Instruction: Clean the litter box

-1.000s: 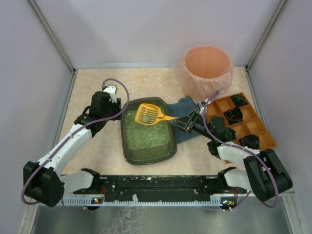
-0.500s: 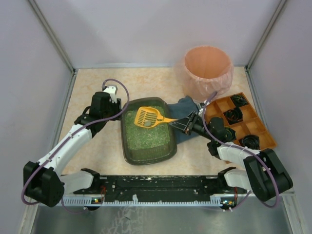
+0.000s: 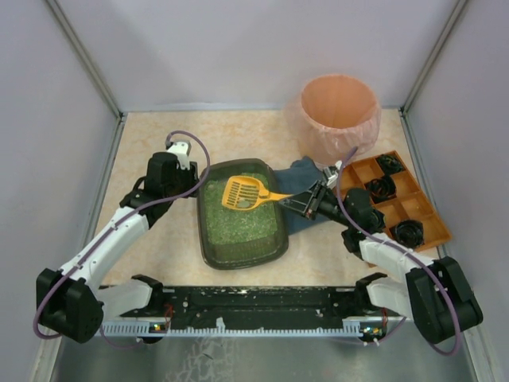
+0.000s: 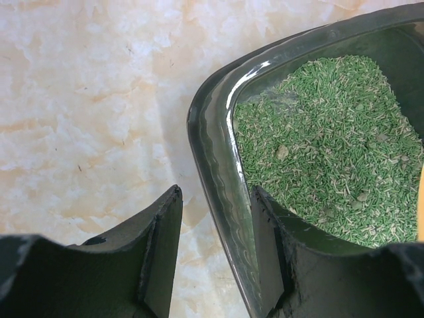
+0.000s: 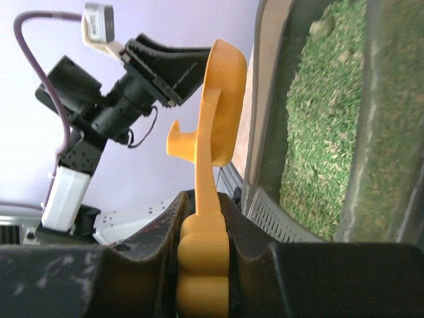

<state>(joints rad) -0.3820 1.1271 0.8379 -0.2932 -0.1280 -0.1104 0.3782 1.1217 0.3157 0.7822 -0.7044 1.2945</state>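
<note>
Since a second ago: yellow slotted plastic scoop (image 3: 245,193) has come slightly toward the near side. Its head showed open slots then and still does. Left arm's elbow has swung out a little.

Dark grey-brown rounded-rectangular plastic litter box (image 3: 242,261) sits mid-table between the two arms, holding green granular litter (image 4: 331,152) with a few paler lumps in it. Its long axis runs near to far.

Scoop hangs over the far half of the box, handle crosswise to that axis and pointing right. Right hand (image 3: 296,202) is clamped on the handle's end. Wrist view shows the handle pinched between both fingers, head clear of the litter.

Left hand (image 3: 191,188) is at the far left corner, jaws narrow and straddling the rim. Inner finger (image 4: 268,252) lies against the inside wall; outer finger (image 4: 162,245) stands just off the rim, with pale marbled table (image 3: 151,143) showing in the gap. Not a firm clamp, I judge.

Box lies left of the right hand, so that arm does the sifting. Next pass probably dips leftward and down.

Round pink-lined bin (image 3: 338,111) stands far right, beyond crumpled blue cloth (image 3: 306,177). Orange compartmented plastic tray (image 3: 366,169) lies beside the right arm.
</note>
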